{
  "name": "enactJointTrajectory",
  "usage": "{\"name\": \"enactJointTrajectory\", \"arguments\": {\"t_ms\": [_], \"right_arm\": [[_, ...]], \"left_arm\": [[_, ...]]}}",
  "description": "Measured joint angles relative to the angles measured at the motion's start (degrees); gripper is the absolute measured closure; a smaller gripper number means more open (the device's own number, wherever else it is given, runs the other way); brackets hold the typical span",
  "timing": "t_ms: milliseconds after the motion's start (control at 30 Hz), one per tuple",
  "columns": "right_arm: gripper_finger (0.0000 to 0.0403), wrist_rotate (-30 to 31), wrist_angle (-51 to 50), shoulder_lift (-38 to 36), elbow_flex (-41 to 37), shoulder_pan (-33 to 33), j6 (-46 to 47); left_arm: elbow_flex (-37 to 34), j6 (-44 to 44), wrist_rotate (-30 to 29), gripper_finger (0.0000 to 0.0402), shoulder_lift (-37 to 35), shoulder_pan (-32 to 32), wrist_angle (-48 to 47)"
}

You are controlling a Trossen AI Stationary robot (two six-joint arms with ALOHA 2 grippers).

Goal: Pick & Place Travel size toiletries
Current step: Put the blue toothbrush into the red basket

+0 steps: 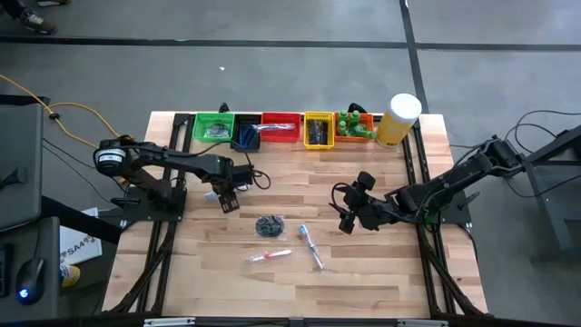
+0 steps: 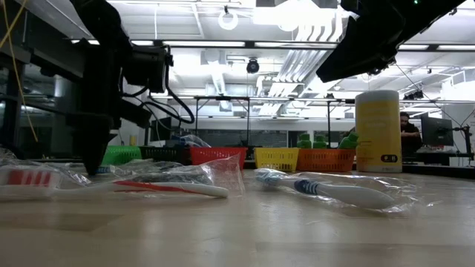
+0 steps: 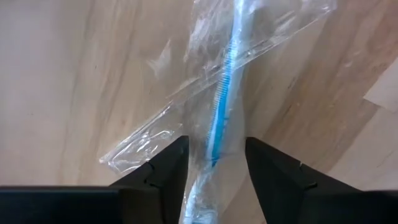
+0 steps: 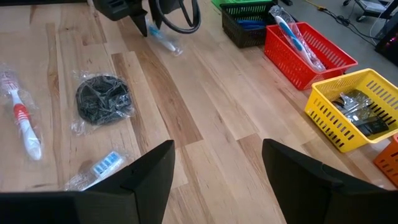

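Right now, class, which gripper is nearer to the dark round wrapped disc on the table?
Left. The left gripper sits just up-left of the disc, over a blue wrapped toothbrush. The right gripper is farther off on the other side.

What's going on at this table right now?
The left hand is down over a blue toothbrush in a clear wrapper, its fingers open on either side of it. The right hand hangs open above the wooden table. Two more wrapped toothbrushes and a dark round bundle lie loose; coloured plastic bins line the far edge.
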Motion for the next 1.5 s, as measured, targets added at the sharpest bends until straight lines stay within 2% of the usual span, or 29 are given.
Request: {"name": "enactJointTrajectory", "arguments": {"t_ms": [133,333,400,533,667,800,933,1067,1233,1367,1500], "right_arm": [[0.0167,0.0,0.0,0.0,0.0,0.0,0.0],[0.0167,0.0,0.0,0.0,0.0,0.0,0.0],[0.0167,0.0,0.0,0.0,0.0,0.0,0.0],[0.0167,0.0,0.0,0.0,0.0,0.0,0.0],[0.0167,0.0,0.0,0.0,0.0,0.0,0.0],[0.0167,0.0,0.0,0.0,0.0,0.0,-0.2],[0.0167,0.0,0.0,0.0,0.0,0.0,-0.2],[0.0167,0.0,0.0,0.0,0.0,0.0,-0.2],[0.0167,0.0,0.0,0.0,0.0,0.0,-0.2],[0.0167,0.0,0.0,0.0,0.0,0.0,-0.2],[0.0167,0.0,0.0,0.0,0.0,0.0,-0.2]], "left_arm": [[0.0,0.0,1.5,0.0272,0.3,0.0,0.0],[-0.1,-0.1,3.1,0.0365,0.4,0.0,0.0],[0.0,-0.2,3.1,0.0383,0.4,0.0,-0.1],[2.5,-0.3,2.9,0.0374,0.8,0.0,-2.7],[9.0,0.5,1.9,0.0378,0.7,0.0,-5.2],[16.7,4.8,-2.0,0.0384,0.7,0.0,-7.6],[24.8,9.8,-8.8,0.0384,0.6,0.5,-7.6],[32.5,13.6,-10.0,0.0384,1.8,3.3,-7.1],[41.7,20.0,-10.4,0.0384,6.6,9.0,-8.1],[49.4,24.0,-13.0,0.0384,12.9,12.8,-9.6],[55.7,25.4,-11.4,0.0384,19.1,15.4,-8.4]]}}
